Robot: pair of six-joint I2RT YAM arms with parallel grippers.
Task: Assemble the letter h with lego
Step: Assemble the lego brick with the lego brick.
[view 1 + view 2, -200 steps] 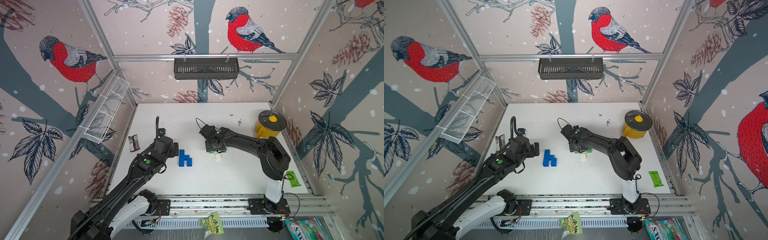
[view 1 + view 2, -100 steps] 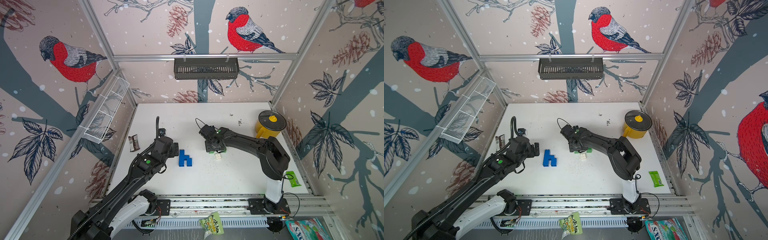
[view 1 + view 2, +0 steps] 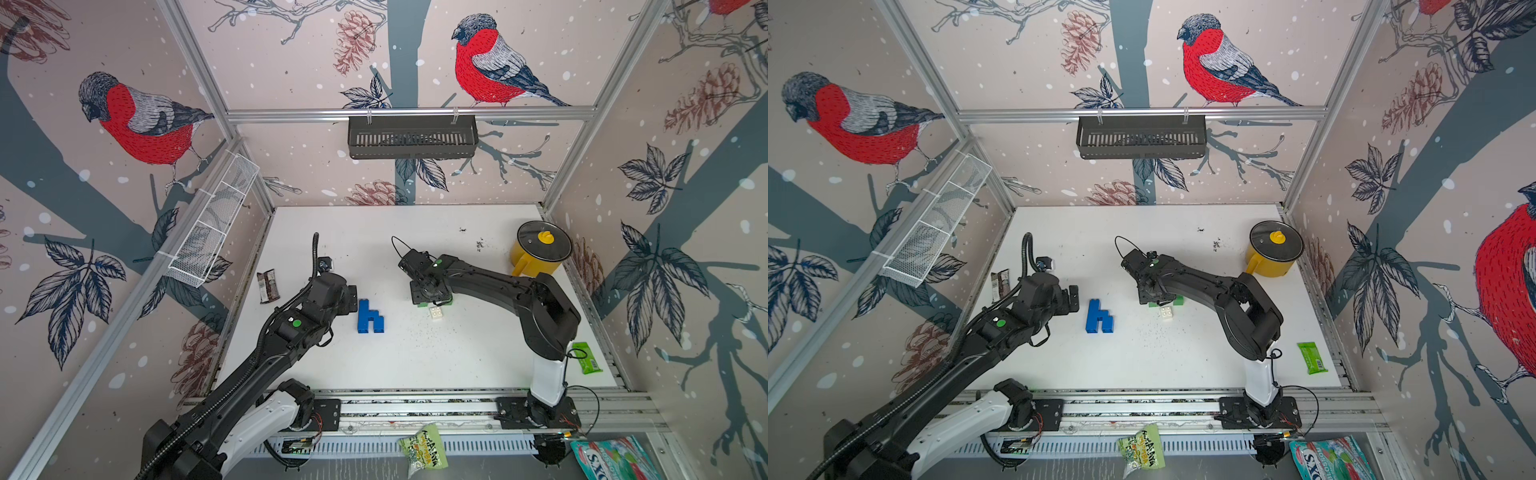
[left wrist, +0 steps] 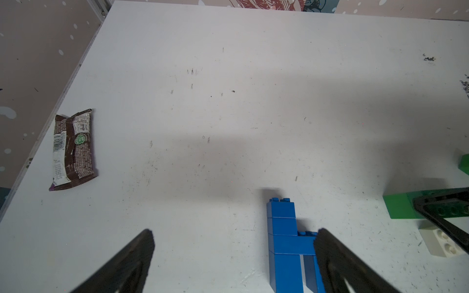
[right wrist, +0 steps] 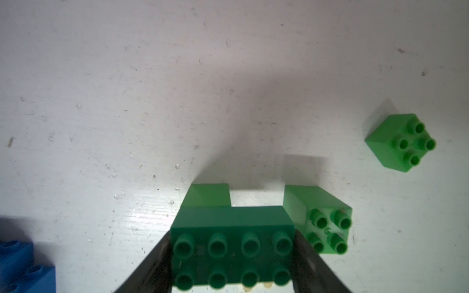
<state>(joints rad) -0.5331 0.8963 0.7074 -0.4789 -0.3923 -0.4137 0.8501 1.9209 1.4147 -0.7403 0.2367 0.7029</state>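
Blue for the finished-looking h (image 3: 369, 316), lying flat on the table (image 3: 415, 365), left of centre. Spread wide and empty: left gripper (image 4: 234, 236), just beside the h (probably parked so as not to nudge it). Clamped end to end on the long green brick (image 5: 228, 219): right gripper (image 5: 232, 256), over a paler green cube (image 5: 208, 195), likely to keep it level for pressing down. Just beside: spare green cube (image 5: 318, 218). Near: white brick (image 3: 436, 312).

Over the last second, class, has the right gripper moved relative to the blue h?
No. The right gripper holds the same spot beside the blue h, gripping a long green brick.
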